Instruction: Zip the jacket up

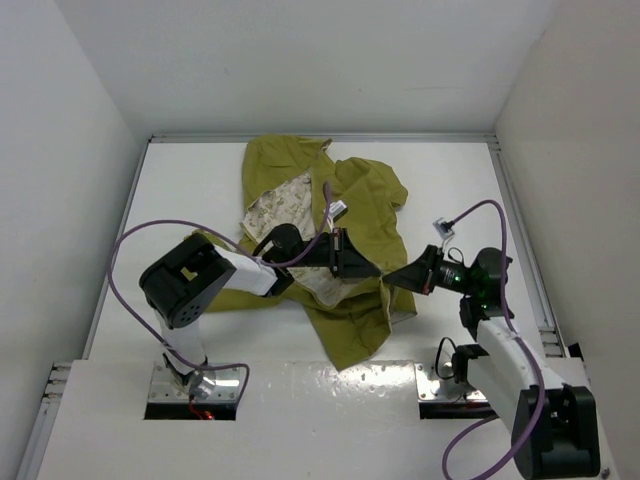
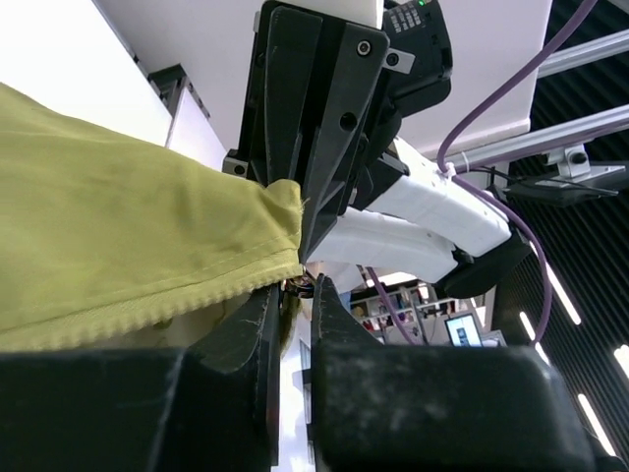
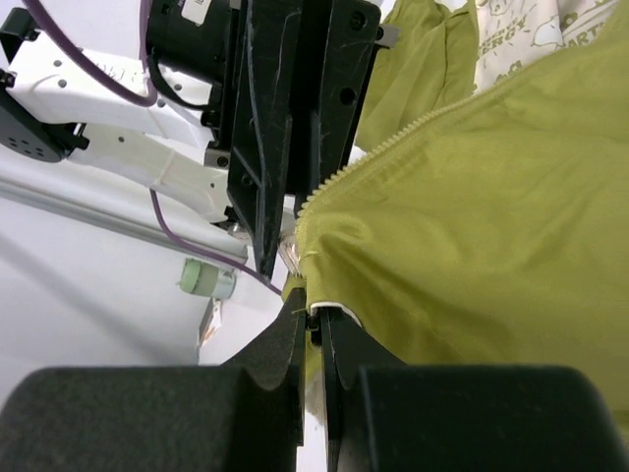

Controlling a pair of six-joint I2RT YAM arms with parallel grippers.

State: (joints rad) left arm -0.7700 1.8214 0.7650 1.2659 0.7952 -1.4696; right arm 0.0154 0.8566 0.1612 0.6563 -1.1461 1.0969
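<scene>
The olive-green jacket (image 1: pixel 370 200) lies open in the middle of the table, with its cream printed lining (image 1: pixel 285 205) showing. My left gripper (image 1: pixel 372 268) and right gripper (image 1: pixel 392 276) meet tip to tip at the jacket's lower front edge. In the left wrist view my left gripper (image 2: pixel 300 290) is shut on the metal zipper pull of the jacket (image 2: pixel 118 236), beside the zipper teeth (image 2: pixel 177 305). In the right wrist view my right gripper (image 3: pixel 313 315) is shut on the hem corner of the jacket (image 3: pixel 491 216). A small metal zipper part (image 3: pixel 291 254) shows between the two grippers.
White walls close in the table (image 1: pixel 200 180) on the left, right and back. Purple cables (image 1: pixel 130 250) loop beside each arm. A small white plug (image 1: pixel 441 228) hangs above the right wrist. Part of the jacket's hem (image 1: pixel 350 340) drapes toward the near edge.
</scene>
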